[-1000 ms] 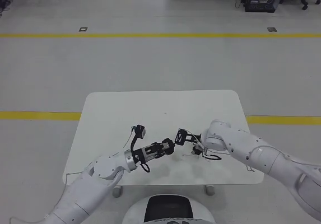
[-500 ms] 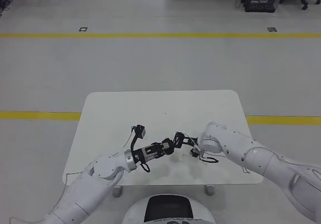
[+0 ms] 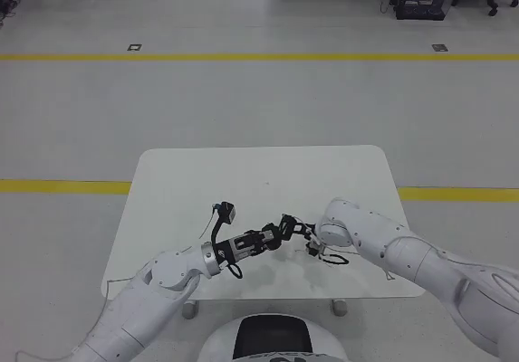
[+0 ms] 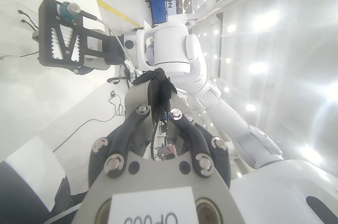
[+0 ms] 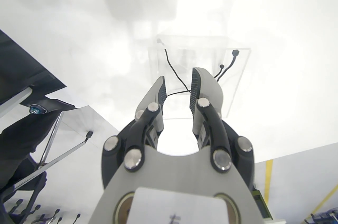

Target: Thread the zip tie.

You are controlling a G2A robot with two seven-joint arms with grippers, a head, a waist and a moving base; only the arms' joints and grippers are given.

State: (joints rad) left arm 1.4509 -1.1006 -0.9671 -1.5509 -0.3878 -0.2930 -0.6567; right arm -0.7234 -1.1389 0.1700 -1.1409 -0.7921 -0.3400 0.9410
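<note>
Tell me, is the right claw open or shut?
Open: the right gripper has its fingers apart, a thin black zip tie crossing the gap.

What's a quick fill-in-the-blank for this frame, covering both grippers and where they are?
1. The left gripper is ___ on a black piece at its tips.
2. The right gripper is ___, with a clear gap between its fingers.
3. The two grippers sit close together above the white ___.
4. The floor stripes are ___.
Missing words: shut; open; table; yellow.

We bring our right gripper (image 3: 311, 244) leftward across the desk, closer to the left gripper (image 3: 272, 237).
</note>
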